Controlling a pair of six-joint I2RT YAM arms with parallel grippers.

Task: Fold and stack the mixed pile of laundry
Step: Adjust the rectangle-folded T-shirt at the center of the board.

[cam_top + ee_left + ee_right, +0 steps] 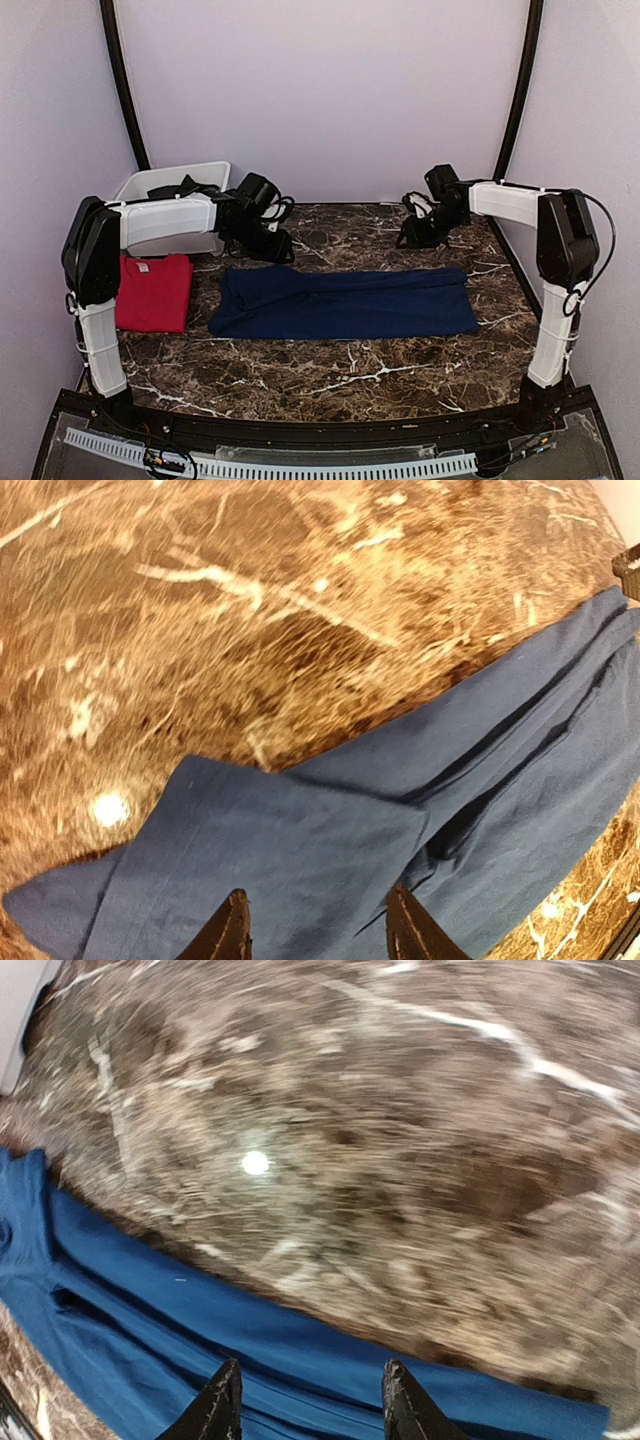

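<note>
The left claw (320,935) is released: its two black fingertips stand apart with nothing between them, and only blue cloth shows below the gap. It hangs over the left end of a navy blue T-shirt (430,810), a soft cotton piece folded into a long band. The right claw (310,1405) is likewise released, its fingertips apart and bare, above the far edge of the same shirt near its right end. From above, both claws sit just beyond the shirt's far edge, the left claw (272,245) toward its left end and the right claw (415,235) toward its right, neither touching the cloth.

The navy blue T-shirt (345,300) lies flat across the middle of the table (330,375), a glossy dark brown marble-patterned top with white veins that catches a bright spot of light in each wrist view. Left of it and apart from it, a red T-shirt (152,290) lies folded into a neat rectangle, partly behind the left arm. At the far left corner stands a white plastic bin (140,183) with a dark garment (185,188) draped inside, too hidden to identify further.

Pale lilac walls (320,90) close the table in on three sides, and black curved poles (120,80) rise at the two far corners.
</note>
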